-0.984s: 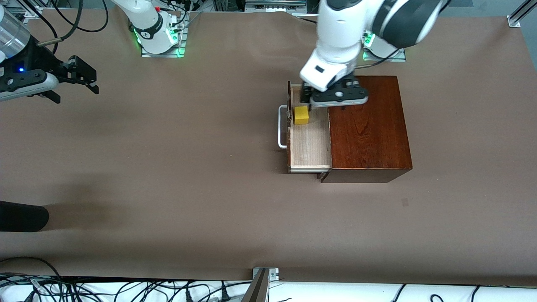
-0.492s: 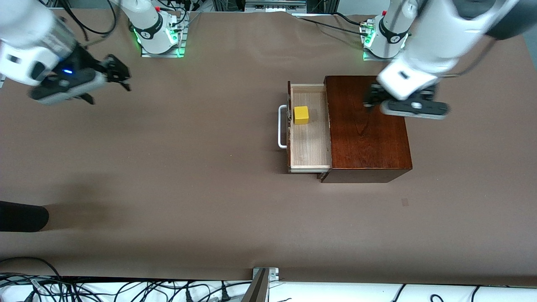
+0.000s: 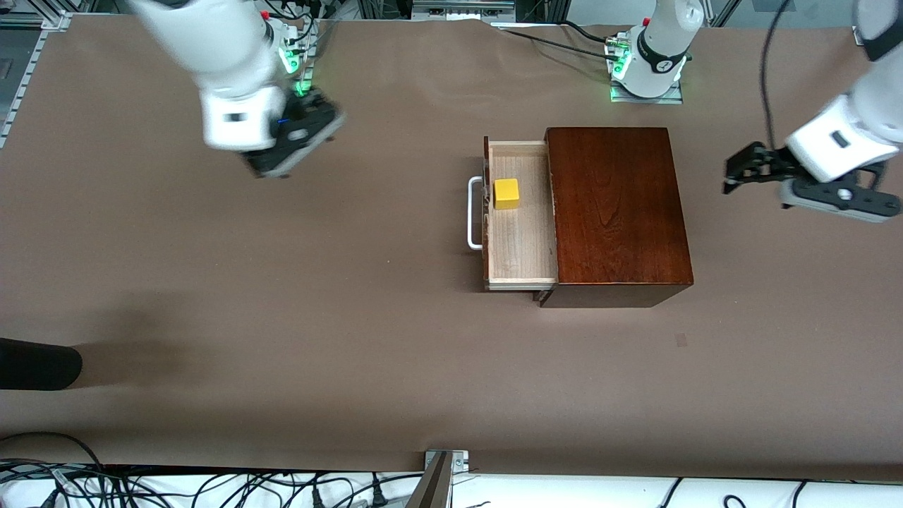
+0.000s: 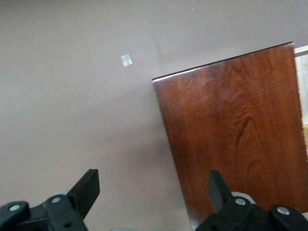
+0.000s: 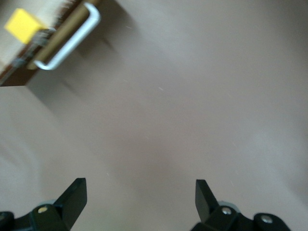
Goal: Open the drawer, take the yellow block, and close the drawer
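The drawer [image 3: 520, 233] stands pulled out of the mahogany box [image 3: 617, 212], its white handle [image 3: 474, 213] pointing toward the right arm's end. The yellow block [image 3: 506, 193] sits in the drawer, close to its front. My left gripper [image 3: 735, 173] is open and empty over bare table past the box, toward the left arm's end. In the left wrist view the gripper [image 4: 153, 185] is open, with the box top [image 4: 236, 125] ahead of it. My right gripper [image 3: 317, 120] is open and empty over bare table. The right wrist view shows it open [image 5: 139, 192], with the block [image 5: 21, 24] and handle [image 5: 72, 41] farther off.
A dark rounded object [image 3: 35, 363] lies at the table's edge at the right arm's end. A small square mark [image 3: 681, 340] is on the table nearer the camera than the box. Cables run along the near edge [image 3: 211, 487].
My left gripper has left the drawer, crossed over the box and now hangs over the table toward the left arm's end. My right gripper has swung in toward the drawer. Block and drawer have not moved.
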Robot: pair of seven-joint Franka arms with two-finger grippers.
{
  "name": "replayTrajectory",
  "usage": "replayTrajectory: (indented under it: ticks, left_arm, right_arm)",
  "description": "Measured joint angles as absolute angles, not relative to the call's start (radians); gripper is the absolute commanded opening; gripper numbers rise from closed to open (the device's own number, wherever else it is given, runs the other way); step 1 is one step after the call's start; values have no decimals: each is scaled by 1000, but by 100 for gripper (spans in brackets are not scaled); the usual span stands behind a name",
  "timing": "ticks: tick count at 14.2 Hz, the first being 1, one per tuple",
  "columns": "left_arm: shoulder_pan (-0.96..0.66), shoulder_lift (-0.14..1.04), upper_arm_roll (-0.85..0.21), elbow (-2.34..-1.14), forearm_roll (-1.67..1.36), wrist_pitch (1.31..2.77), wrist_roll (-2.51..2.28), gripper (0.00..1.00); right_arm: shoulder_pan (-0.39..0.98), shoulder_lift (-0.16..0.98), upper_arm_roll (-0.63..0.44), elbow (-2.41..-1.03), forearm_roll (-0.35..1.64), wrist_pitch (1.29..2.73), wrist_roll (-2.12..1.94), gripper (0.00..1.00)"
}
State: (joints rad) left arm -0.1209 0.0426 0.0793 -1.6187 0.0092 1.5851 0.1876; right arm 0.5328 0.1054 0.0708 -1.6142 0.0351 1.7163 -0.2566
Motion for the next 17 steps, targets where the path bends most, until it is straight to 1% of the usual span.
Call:
replayTrajectory:
  ticks: [2, 3, 6, 9, 13, 17]
  left_arm:
    - [-114, 43, 81, -1619, 9, 1577, 191, 100]
    - [-113, 43, 80, -1619, 9, 1575, 191, 100]
    - [-106, 43, 80, -1619, 9, 1570, 190, 100]
    - [-101, 43, 80, -1619, 9, 1566, 190, 100]
    - [-101, 43, 79, -1619, 9, 1566, 190, 100]
    - [-101, 43, 78, -1620, 10, 1566, 190, 100]
  right_arm:
    - [630, 160, 72, -1588, 35, 1771, -257, 100]
    - [671, 203, 73, -1551, 34, 1786, -257, 100]
    - [760, 369, 72, -1384, 33, 1808, -272, 100]
    - [823, 530, 70, -1251, 19, 1886, -315, 100]
    - [866, 658, 69, -1209, -33, 2034, -445, 100]
    - [897, 715, 69, -1203, -105, 2062, -491, 100]
